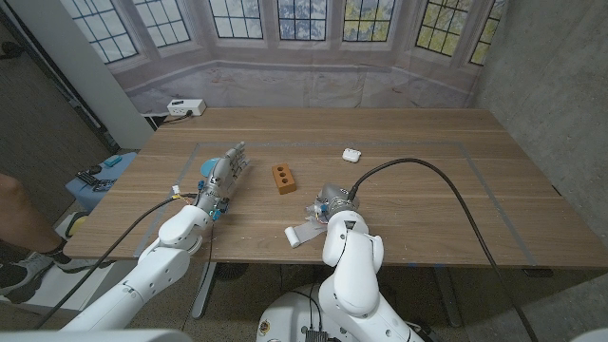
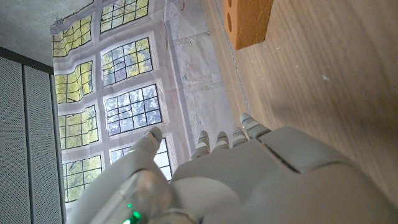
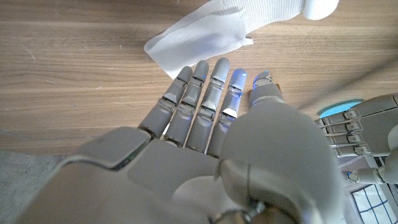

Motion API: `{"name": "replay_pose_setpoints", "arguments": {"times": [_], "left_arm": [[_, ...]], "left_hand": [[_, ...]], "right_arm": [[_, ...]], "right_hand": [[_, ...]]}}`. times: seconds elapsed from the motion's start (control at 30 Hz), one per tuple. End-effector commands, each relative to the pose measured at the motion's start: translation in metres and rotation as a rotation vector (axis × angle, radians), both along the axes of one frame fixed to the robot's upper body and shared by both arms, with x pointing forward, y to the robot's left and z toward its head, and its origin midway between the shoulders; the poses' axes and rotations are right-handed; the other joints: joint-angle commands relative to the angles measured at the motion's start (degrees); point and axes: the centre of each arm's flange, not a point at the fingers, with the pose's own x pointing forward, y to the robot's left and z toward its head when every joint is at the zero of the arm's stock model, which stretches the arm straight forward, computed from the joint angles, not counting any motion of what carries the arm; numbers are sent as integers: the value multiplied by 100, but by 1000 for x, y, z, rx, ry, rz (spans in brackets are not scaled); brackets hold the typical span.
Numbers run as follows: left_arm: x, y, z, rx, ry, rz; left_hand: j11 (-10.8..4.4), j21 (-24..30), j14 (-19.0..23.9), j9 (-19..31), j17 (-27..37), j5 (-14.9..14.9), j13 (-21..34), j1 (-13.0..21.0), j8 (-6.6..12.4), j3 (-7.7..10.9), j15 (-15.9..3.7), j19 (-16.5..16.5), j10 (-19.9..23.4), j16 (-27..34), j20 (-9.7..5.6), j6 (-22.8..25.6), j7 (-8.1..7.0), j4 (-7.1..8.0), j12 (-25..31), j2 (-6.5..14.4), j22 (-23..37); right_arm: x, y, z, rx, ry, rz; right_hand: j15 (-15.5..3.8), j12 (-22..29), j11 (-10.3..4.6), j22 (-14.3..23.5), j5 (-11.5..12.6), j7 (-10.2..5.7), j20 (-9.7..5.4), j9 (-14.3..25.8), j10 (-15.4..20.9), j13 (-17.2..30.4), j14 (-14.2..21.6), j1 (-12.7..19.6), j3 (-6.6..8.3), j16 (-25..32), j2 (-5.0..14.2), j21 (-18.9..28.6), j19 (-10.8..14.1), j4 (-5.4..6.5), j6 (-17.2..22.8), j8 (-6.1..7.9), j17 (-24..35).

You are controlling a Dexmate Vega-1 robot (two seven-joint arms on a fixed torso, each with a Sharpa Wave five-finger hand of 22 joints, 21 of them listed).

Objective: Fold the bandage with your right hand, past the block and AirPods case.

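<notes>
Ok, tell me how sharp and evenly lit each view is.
Head view: even soft light, faint shadows, the bandage and block sharp, straight lines bowed near the picture's edges. Left wrist view: the left hand close and soft, the bright window backdrop strongly curved. Right wrist view: the right hand large and slightly blurred, the bandage's weave clear, a shadow on the wood beside the hand.

Glossy white arms, grey jointed fingers [image 3: 205, 93], black cables, a green wrist light.
</notes>
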Motion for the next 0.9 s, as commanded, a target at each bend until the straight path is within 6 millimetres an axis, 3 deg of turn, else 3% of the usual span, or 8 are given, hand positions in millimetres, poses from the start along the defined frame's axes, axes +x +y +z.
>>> {"name": "replay_pose_setpoints", "arguments": {"times": [0.03, 0.13, 0.23, 0.5, 0.9], "left_arm": [[-2, -2, 3, 11, -1, 4], [-2, -2, 4, 13, -2, 3], [-1, -2, 6, 16, -4, 2], [1, 0, 9, 23, -5, -1], [2, 4, 12, 26, -6, 4]], "left_hand": [[-13, 38, -34, 24, 15, -16, 30, -23, -13, 51, 27, -6, 27, 1, 24, -27, -15, -4, 30, 25, 10], [-11, 38, -31, 24, 14, -17, 30, -23, -13, 53, 27, -5, 34, 2, 23, -27, -17, -7, 32, 24, 10], [-15, 38, -30, 24, 14, -17, 30, -24, -12, 54, 26, -6, 34, 2, 25, -24, -21, -9, 32, 22, 10], [-16, 39, -30, 24, 13, -18, 30, -27, -12, 57, 24, -6, 23, 2, 25, -27, -17, -14, 28, 19, 10], [-18, 40, -29, 24, 12, -19, 30, -27, -10, 64, 20, -5, 35, 2, 26, -24, -21, -26, 32, 18, 10]], "right_arm": [[-5, -8, 9, 49, -73, 27], [-6, -10, 10, 69, -88, 38], [-6, -12, 11, 92, -101, 57], [-3, -14, 14, 130, -140, 103], [6, -19, 21, 178, -205, 151]], "right_hand": [[-460, -80, 29, 13, -7, 9, 19, 3, -203, 28, -76, -83, -15, -26, 34, -15, -74, 9, -158, -48, 22], [-467, -114, 10, 14, -7, 19, 26, 3, -273, 22, -88, -142, -19, -25, 75, -20, -92, 34, -238, -54, 32], [-451, -199, 9, 16, -9, -6, 27, 0, -441, 8, -146, -399, -61, -52, 183, -14, -90, 162, -373, -46, 43], [-428, -266, 43, 18, 1, -31, -17, -7, -553, -7, -268, -562, -64, -134, 282, -22, -126, 235, -549, -54, 19], [-446, -327, 10, 20, 17, -49, -153, -16, -643, -23, -342, -623, -27, -224, 366, -39, -187, 250, -653, -43, -35]]}}
